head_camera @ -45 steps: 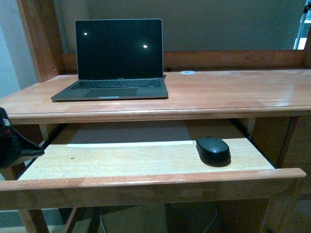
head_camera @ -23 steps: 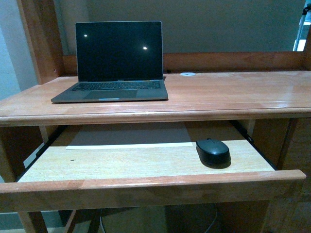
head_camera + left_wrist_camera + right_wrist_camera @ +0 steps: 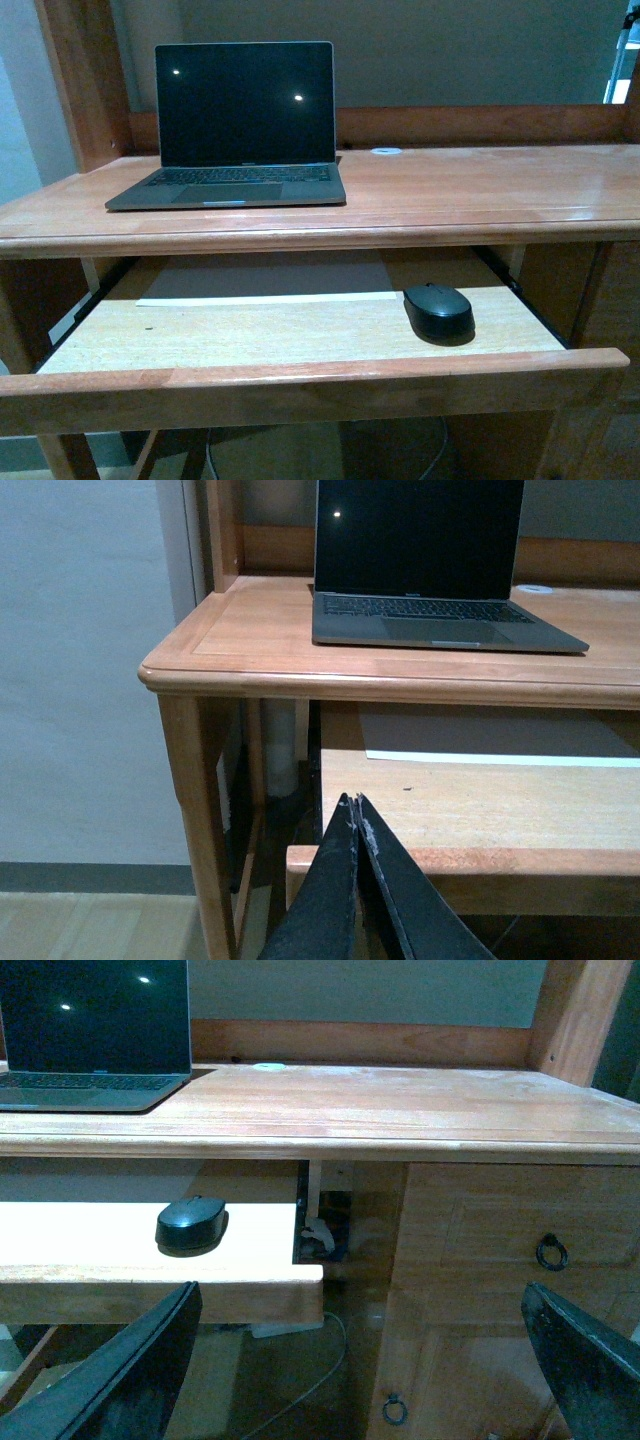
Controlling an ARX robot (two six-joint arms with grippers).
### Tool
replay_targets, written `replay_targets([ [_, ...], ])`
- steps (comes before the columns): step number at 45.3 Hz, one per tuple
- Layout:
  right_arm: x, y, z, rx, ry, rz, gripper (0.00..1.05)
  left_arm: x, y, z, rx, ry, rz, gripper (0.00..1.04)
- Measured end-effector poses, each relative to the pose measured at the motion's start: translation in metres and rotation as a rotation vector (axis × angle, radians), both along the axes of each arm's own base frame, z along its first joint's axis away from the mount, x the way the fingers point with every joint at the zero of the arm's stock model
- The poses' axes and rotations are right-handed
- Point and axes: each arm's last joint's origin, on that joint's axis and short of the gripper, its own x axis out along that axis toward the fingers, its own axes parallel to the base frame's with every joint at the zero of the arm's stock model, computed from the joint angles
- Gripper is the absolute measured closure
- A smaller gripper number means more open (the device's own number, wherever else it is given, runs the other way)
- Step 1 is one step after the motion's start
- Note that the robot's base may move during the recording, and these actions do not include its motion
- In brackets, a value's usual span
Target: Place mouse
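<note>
Black fingers sit nearest the lens in both wrist views. Our left gripper has its two fingers pressed together to a point, holding nothing, seen against the left front corner of the pull-out surface. Our right gripper has its fingers spread wide apart, also empty, low before the cabinet to the right of the pull-out. The front view shows neither arm.

Next comes the raised front lip of the pull-out surface. Behind it the mouse lies flat on the pale board towards the right end, near the right edge but not touching it. Left of the mouse the board lies open to the far side, with only a white strip along the back. We can read no logo on the mouse.

Only the right wrist view shows the ring pulls on the cabinet. The left wrist view and the front view show the desk's left leg and the wall beside it.

Further back, the desk surface overhangs the rear of the pull-out. The grey laptop stands open on its left half, screen dark with two light spots. The lettering under the screen is too small for us to read. To the right, a small white disc lies by the back rail.
</note>
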Motion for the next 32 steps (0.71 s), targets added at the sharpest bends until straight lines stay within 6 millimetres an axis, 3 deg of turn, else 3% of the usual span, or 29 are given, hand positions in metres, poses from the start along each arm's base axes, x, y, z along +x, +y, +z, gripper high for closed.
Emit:
replay_targets([
  [22,0.000,0.000,0.000,0.000,0.000,0.000,0.07,-0.020,0.000,-0.017,0.000,0.004,-0.002,1.03],
  [32,0.000,0.000,0.000,0.000,0.000,0.000,0.07,-0.026,0.000,-0.014,0.000,-0.020,0.001,1.03],
])
